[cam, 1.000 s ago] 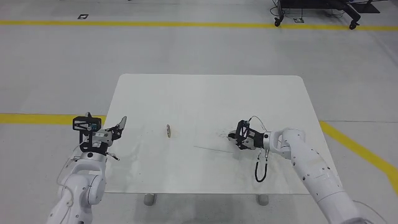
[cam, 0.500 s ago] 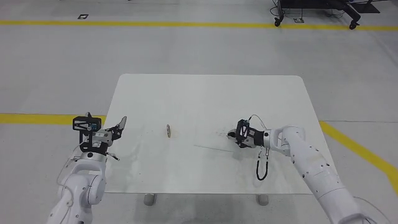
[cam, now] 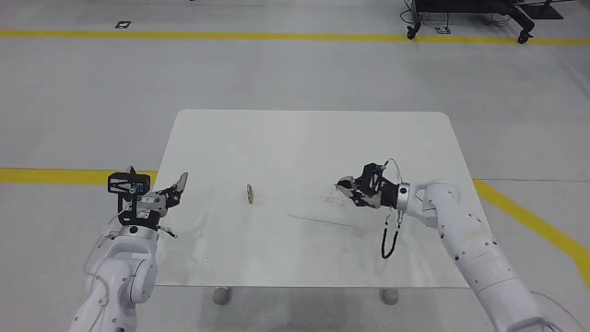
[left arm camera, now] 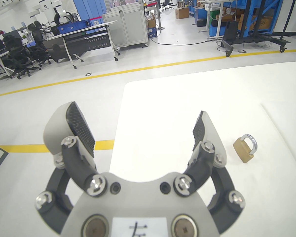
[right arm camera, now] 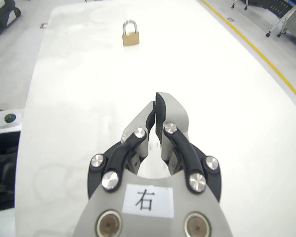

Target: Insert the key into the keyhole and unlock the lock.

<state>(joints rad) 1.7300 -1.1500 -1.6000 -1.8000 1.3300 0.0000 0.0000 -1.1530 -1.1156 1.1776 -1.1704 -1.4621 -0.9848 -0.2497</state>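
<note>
Small gold metal padlock [cam: 249, 194] with a shiny silver loop sits on the white surface [cam: 304, 138], a bit left of the middle. It is between the two tools and well apart from both. The left wrist view shows it [left arm camera: 244, 149] off to one side of that tool, and in the right wrist view it [right arm camera: 130, 36] is straight ahead and far off.

The left tool [cam: 175, 189] is at the left edge of the surface with its two fingers spread wide [left arm camera: 137, 109], and nothing is between them. The right tool [cam: 344, 185] is over the right half of the surface. Its fingers are pressed together [right arm camera: 156, 99]. I cannot tell if something tiny is pinched at the tips.
</note>
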